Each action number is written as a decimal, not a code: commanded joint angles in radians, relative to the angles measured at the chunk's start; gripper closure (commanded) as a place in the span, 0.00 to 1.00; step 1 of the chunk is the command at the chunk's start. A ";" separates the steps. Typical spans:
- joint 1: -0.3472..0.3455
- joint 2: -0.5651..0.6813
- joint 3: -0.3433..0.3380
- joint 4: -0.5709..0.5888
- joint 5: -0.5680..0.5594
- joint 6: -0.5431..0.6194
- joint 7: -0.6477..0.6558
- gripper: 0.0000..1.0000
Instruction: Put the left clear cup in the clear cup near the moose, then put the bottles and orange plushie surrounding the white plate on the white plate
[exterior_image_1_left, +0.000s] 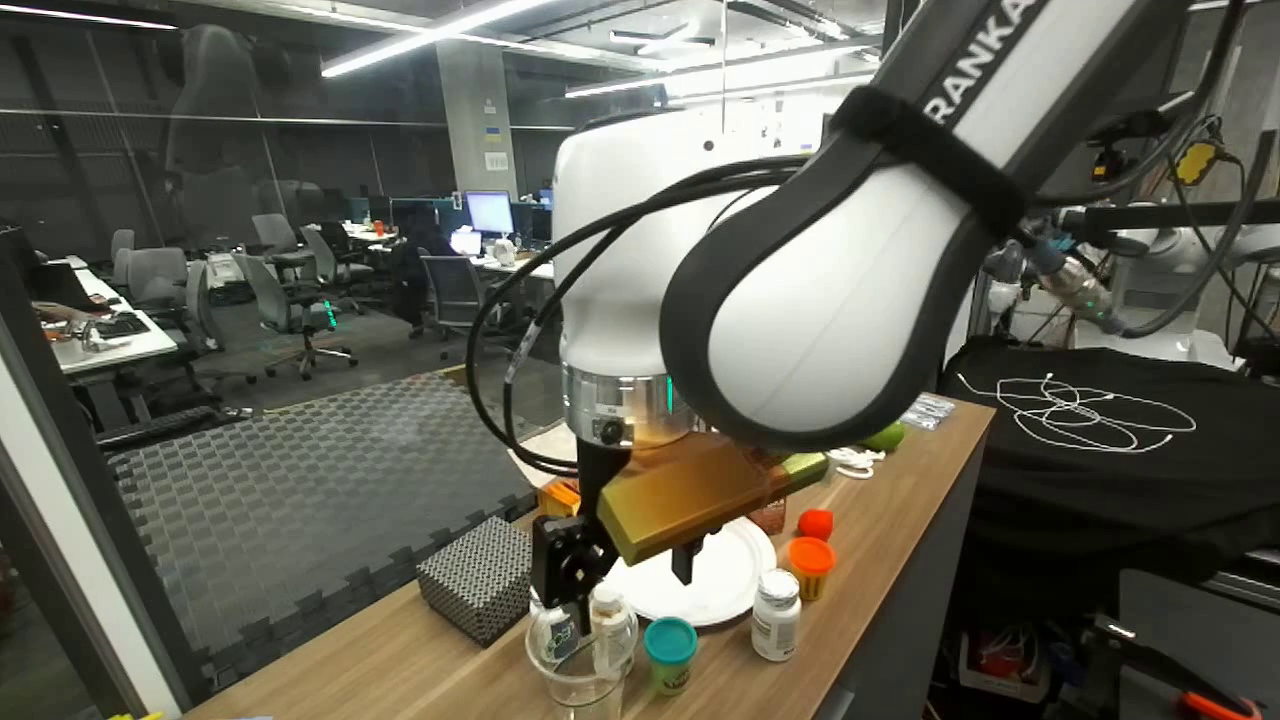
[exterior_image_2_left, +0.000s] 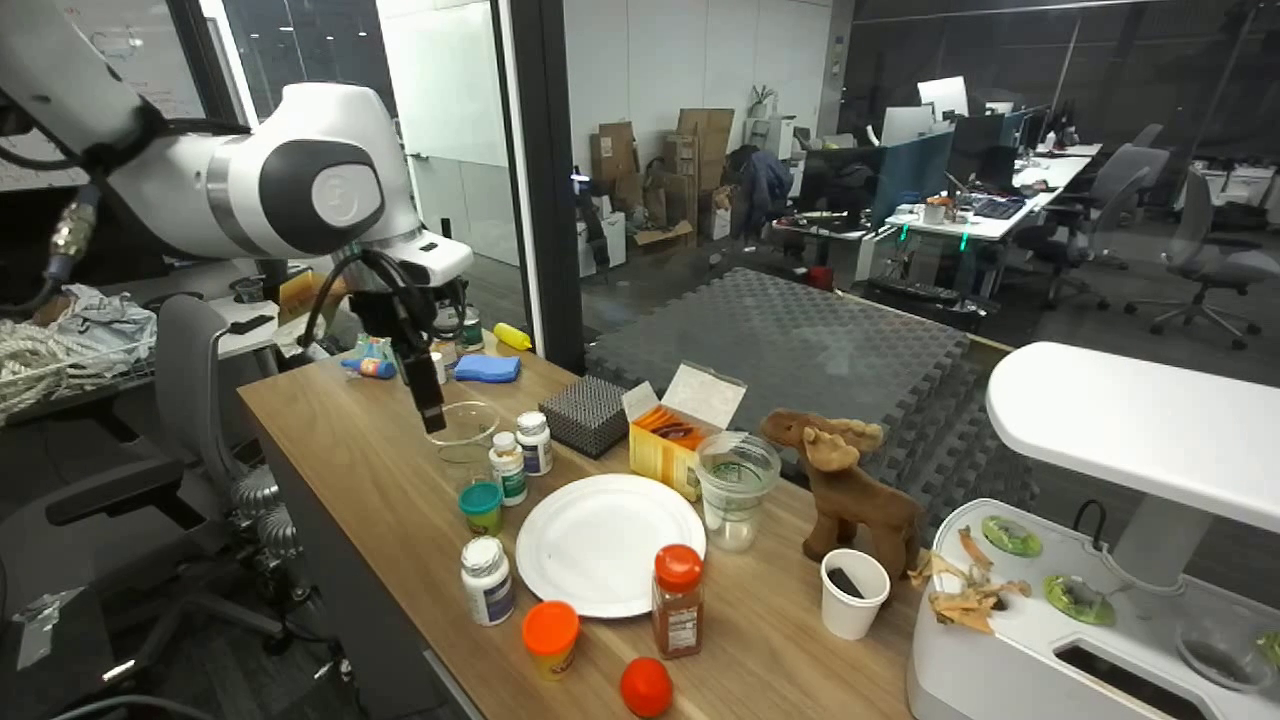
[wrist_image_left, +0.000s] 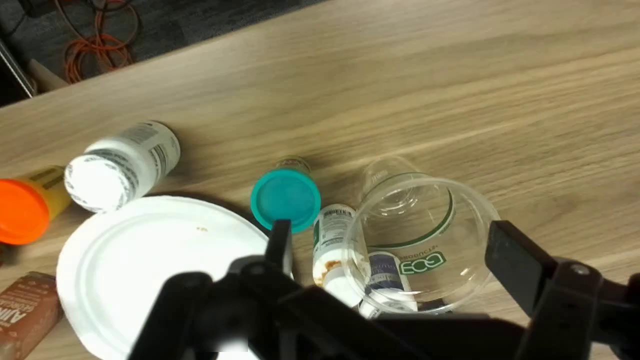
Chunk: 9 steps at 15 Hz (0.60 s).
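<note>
Cup (wrist_image_left: 422, 241) below 2 parted jaws

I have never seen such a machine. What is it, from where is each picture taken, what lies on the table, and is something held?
The machine is a white and black robot arm with a black two-fingered hand. Two pictures come from cameras outside the robot; the wrist view comes from a camera near the hand. On the brown wooden table lies a round white plate. Near it stand small white bottles, a teal-lidded tub, a yellow tub with an orange lid, a red-capped brown bottle and a small round red-orange object. One clear plastic cup stands near the hand; another clear plastic cup stands beside a brown plush moose. Nothing seems held: the fingers are apart, and the wrist view shows a gap between the cup and one finger.
</note>
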 joint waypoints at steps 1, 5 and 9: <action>0.098 0.094 -0.089 0.123 -0.104 -0.028 0.097 0.00; 0.138 0.154 -0.132 0.173 -0.118 -0.033 0.123 0.00; 0.149 0.184 -0.164 0.181 -0.106 -0.023 0.135 0.00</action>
